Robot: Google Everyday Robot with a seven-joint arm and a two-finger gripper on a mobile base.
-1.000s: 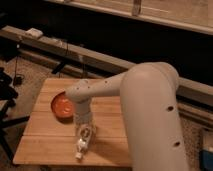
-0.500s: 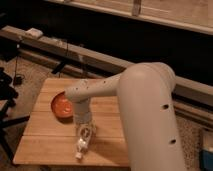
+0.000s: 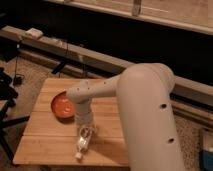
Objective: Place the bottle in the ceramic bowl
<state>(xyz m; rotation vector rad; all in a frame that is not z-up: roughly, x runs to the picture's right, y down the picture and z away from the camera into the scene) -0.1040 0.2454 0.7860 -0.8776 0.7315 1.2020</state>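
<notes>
The pale bottle (image 3: pixel 81 144) lies on the wooden table (image 3: pixel 50 145) near the front edge, its white cap toward the front. The gripper (image 3: pixel 85 132) hangs straight down from the big white arm (image 3: pixel 145 115) and sits right over the bottle's upper end, touching or nearly touching it. The orange-red ceramic bowl (image 3: pixel 62 105) stands on the table just to the left of and behind the gripper, with nothing in it that I can see.
A long low ledge (image 3: pixel 100 60) runs behind the table, with cables (image 3: pixel 65 55) hanging off it. A black stand (image 3: pixel 7 95) is at the left edge. A blue-and-white object (image 3: pixel 206 150) sits on the floor at the right.
</notes>
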